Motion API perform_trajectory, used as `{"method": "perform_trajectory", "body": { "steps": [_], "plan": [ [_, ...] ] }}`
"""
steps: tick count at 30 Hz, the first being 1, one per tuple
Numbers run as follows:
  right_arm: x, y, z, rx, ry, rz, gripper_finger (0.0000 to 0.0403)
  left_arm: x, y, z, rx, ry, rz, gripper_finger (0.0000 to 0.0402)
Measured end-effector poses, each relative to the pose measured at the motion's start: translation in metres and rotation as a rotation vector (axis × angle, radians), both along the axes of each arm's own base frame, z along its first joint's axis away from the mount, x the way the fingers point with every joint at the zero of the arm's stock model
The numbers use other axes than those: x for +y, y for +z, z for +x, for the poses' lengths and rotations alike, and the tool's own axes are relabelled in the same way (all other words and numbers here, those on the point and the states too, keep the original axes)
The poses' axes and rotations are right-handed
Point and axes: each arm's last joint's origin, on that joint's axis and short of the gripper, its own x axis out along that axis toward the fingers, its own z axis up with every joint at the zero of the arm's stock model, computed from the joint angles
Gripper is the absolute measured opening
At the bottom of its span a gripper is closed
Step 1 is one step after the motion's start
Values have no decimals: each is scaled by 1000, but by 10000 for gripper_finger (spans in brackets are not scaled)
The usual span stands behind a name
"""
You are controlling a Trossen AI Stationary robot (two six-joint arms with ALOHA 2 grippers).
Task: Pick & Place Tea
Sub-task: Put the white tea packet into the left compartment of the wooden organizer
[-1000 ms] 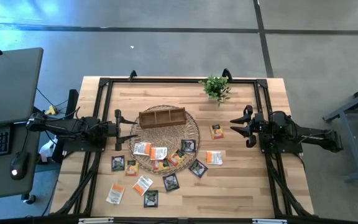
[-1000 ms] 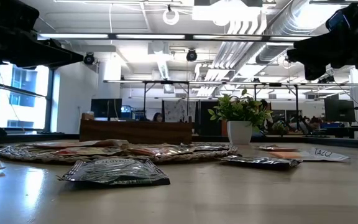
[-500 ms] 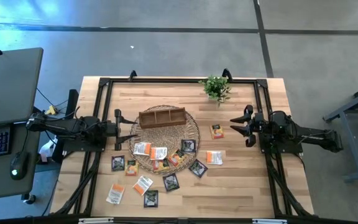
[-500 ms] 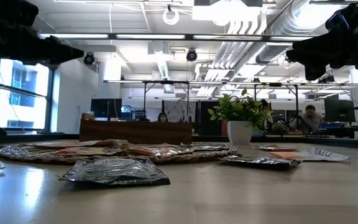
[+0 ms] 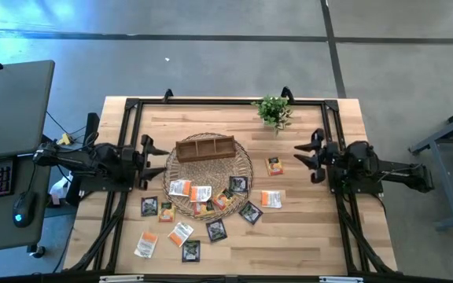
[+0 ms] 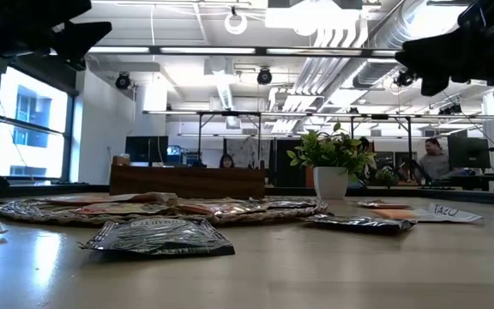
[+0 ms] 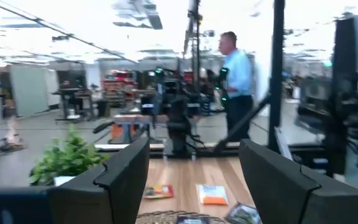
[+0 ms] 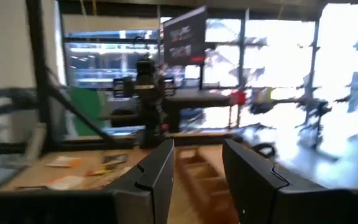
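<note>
Fifteen-odd tea packets [image 5: 200, 193] lie between both empty grippers.

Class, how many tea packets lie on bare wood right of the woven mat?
3: orange-and-dark packet nearest the plant; orange packet farther forward; dark packet by the mat rim.

Both pincers [image 5: 146, 152] [image 5: 314, 156] raised, open, empty

Tea packets [image 5: 271, 199]: about fifteen on the worktop [image 5: 305, 236], roughly five or six overlapping on the mat and nine lying off it or at its edge; the overlap keeps the tally from being exact. One round woven mat [image 5: 246, 167], one wooden divided tray [image 5: 204, 147], one potted plant [image 5: 273, 111]. Two arms, one hand each: left hand [image 5: 149, 151], right hand [image 5: 303, 159].
</note>
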Motion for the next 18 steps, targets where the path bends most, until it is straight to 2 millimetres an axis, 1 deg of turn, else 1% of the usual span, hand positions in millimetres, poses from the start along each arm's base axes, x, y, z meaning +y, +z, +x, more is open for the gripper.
{"method": "perform_trajectory", "body": {
  "steps": [2,5,9,12,15,18],
  "plan": [
    [-2,3,-1,-27,-84,-41,133,2,2,-1,-22,50,-12,245],
    [-5,6,-3,-62,-200,-20,133,5,3,-1,-22,166,-15,245],
    [-5,9,-4,-87,-216,-50,133,8,1,-1,7,280,-29,245],
    [-4,15,-5,-142,-170,-85,133,8,-1,-1,29,286,-24,245],
    [-2,20,-4,-197,-117,-80,133,6,0,-1,17,230,-11,245],
    [-3,21,3,-157,-81,-47,133,4,2,-1,-15,146,-3,245]
  ]
}}
